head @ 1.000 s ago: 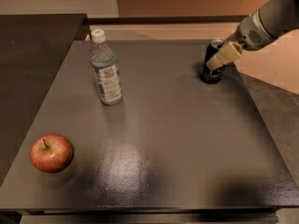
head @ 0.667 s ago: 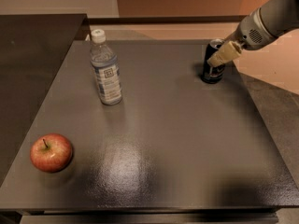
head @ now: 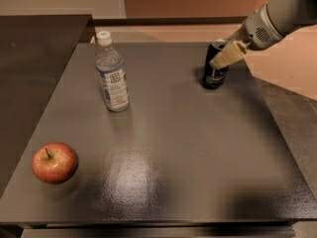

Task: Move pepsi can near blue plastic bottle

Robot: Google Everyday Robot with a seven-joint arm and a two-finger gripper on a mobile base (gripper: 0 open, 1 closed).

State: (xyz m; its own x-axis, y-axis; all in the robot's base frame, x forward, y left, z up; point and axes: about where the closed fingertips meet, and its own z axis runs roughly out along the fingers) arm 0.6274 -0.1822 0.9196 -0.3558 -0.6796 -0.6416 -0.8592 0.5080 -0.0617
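The camera view looks down on a dark grey bench (head: 188, 148) with a slightly glossy top that shows a pale sheen near its middle. The pepsi can (head: 214, 77) stands at the far right of the bench, a dark can with a silver top rim and part of a red, white and blue logo facing the camera; it casts a small shadow to its left. The gripper (head: 221, 59) is at the can's upper right side: its pale, cream-coloured end lies slanted across the front of the can just below the rim, touching it. The gripper is clamped on the can. The grey arm (head: 277, 16) comes down to it from the top right corner. The blue plastic bottle (head: 113, 78) stands upright at the far left of the bench, clear with a white screw cap and a pale blue and white label, taller than the can. Can and bottle are well apart, with bare bench between them. A red apple (head: 54, 162) with its stem up sits at the near left corner, well away from both. Left of the bench is a darker surface (head: 34, 68); to the right lies tan floor (head: 285, 73).
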